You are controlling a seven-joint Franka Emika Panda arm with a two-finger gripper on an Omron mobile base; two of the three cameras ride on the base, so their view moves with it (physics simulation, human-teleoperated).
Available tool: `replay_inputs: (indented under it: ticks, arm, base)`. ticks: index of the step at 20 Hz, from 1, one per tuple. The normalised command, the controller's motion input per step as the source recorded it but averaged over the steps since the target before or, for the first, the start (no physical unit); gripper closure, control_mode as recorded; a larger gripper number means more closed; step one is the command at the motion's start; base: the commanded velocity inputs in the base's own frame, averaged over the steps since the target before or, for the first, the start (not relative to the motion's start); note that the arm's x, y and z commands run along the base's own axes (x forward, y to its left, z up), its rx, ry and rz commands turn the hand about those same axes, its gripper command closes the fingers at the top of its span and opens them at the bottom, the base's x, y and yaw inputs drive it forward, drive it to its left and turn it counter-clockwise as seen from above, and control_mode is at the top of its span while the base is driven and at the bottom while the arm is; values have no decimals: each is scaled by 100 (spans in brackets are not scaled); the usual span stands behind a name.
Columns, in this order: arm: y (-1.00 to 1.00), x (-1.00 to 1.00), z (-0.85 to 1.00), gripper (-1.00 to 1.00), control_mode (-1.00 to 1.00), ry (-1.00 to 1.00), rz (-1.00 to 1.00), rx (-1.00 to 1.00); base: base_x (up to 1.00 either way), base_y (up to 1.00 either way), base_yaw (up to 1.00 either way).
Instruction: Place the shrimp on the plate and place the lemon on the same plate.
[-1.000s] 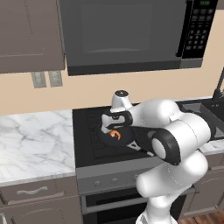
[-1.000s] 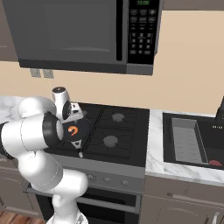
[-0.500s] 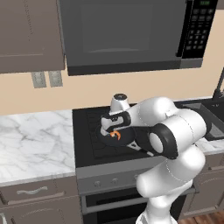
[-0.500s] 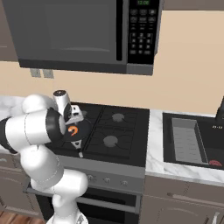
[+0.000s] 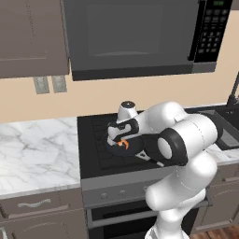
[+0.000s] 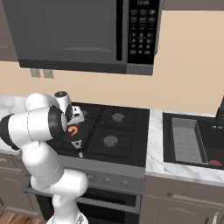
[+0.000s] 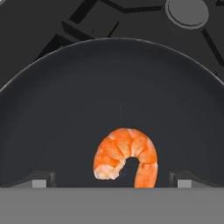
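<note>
Gripper (image 7: 112, 180) open, jaws spread wide, poised just above the frying pan (image 7: 65, 113), nothing held. Shrimp (image 7: 127, 157) lies between the two fingertips (image 7: 40, 179) in the hand view, curled orange, resting on the pan's dark floor, not touched by either tip. In the left base view the shrimp (image 5: 123, 144) sits in the pan (image 5: 133, 148) on the stove (image 5: 93, 144), near the front left burner; the gripper (image 5: 116, 139) hangs right over it. Right base view: shrimp (image 6: 73, 130) in pan (image 6: 83, 129), pan handle pointing toward the near edge. Microwave (image 6: 78, 35) above the stove. Marble counter (image 5: 32, 149) to the left, sink (image 6: 192, 140) far right.
</note>
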Motion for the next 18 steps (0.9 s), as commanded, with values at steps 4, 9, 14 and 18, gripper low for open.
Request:
replay_inputs:
  ticks: [4, 9, 14, 18]
  arm:
    - [0, 0, -2, -100, -100, 0, 0, 0]
    - [0, 0, -4, -100, -100, 0, 0, 0]
    - [0, 4, -8, -100, -100, 0, 0, 1]
    - [-4, 3, -10, -100, -100, 4, 0, 2]
  base:
    - [0, 0, 0]
    - [0, 0, 0]
    - [0, 0, 0]
    - [0, 0, 0]
